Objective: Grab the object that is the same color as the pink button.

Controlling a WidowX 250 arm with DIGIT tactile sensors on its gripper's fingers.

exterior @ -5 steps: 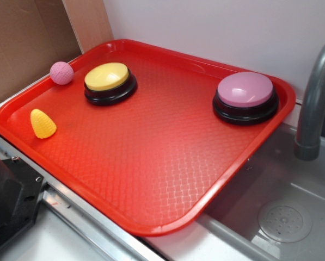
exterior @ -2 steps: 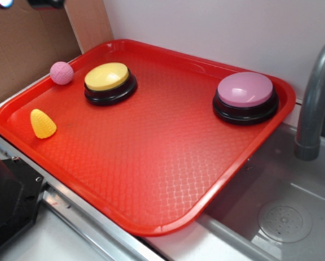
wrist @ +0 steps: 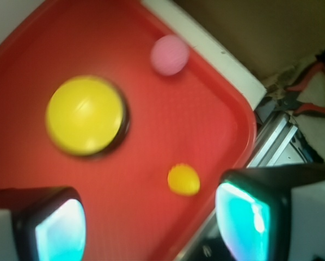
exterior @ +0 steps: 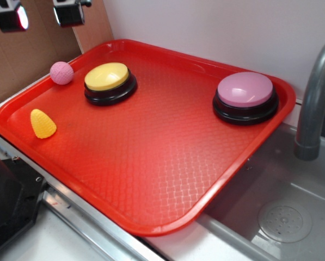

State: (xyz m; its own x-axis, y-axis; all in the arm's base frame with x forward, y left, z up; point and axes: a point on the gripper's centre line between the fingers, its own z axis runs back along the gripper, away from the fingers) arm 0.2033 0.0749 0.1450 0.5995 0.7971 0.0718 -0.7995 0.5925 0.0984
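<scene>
The small pink dimpled ball [exterior: 61, 73] lies at the far left corner of the red tray [exterior: 151, 179], just left of the yellow button. It also shows in the wrist view [wrist: 169, 54], blurred. The pink button [exterior: 245, 97] stands at the tray's right side on a black base. My gripper [exterior: 41, 14] hangs high at the top left, above and behind the ball; only its two fingertips show. In the wrist view the gripper [wrist: 151, 223] is open and empty, with the yellow cone toy on the tray below showing between the jaws.
A yellow dome button [exterior: 110, 82] stands right of the ball. A yellow textured cone toy [exterior: 42, 124] lies near the tray's left edge. A grey faucet [exterior: 314, 103] and sink [exterior: 284, 220] are at the right. Cardboard [exterior: 20, 49] stands behind the tray.
My gripper has come down into the exterior view at the top left; a second ago it was out of sight. The objects on the tray have not moved.
</scene>
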